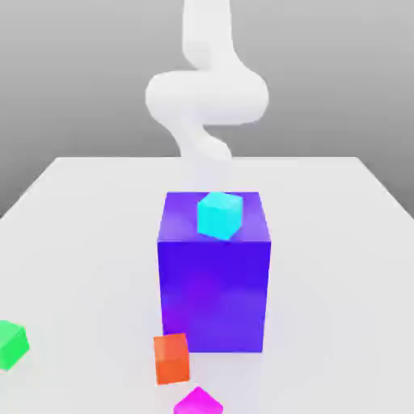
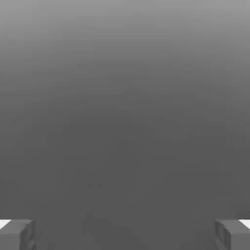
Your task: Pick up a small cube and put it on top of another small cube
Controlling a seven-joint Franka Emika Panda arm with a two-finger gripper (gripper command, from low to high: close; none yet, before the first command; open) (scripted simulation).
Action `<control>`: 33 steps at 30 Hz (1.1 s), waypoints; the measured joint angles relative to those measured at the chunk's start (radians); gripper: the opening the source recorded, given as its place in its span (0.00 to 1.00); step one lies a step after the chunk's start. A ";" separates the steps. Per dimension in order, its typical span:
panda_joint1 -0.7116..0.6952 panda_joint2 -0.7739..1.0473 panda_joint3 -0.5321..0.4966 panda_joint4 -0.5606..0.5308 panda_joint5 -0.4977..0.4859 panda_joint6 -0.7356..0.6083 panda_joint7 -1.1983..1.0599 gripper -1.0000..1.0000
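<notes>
Cubes scattered on a pale table (image 1: 73, 242), arm (image 1: 206, 97) behind the big block.

Gripper (image 2: 125, 234) released: in the hand view its two grey fingertips (image 2: 17, 234) stand far apart with nothing between them, facing plain grey. Pink cube (image 1: 198, 402) lies on the table at the near edge of the exterior view, just beside the orange cube (image 1: 171, 358), which sits at the foot of the big purple-blue block (image 1: 214, 295). Green cube (image 1: 11, 344) rests well apart at the exterior view's left. Cyan cube (image 1: 219, 214) sits on top of the block, tilted corner-on. White arm rises behind the block.
</notes>
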 joint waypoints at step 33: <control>0.203 1.118 -0.198 -0.020 0.206 0.390 -0.920 0.50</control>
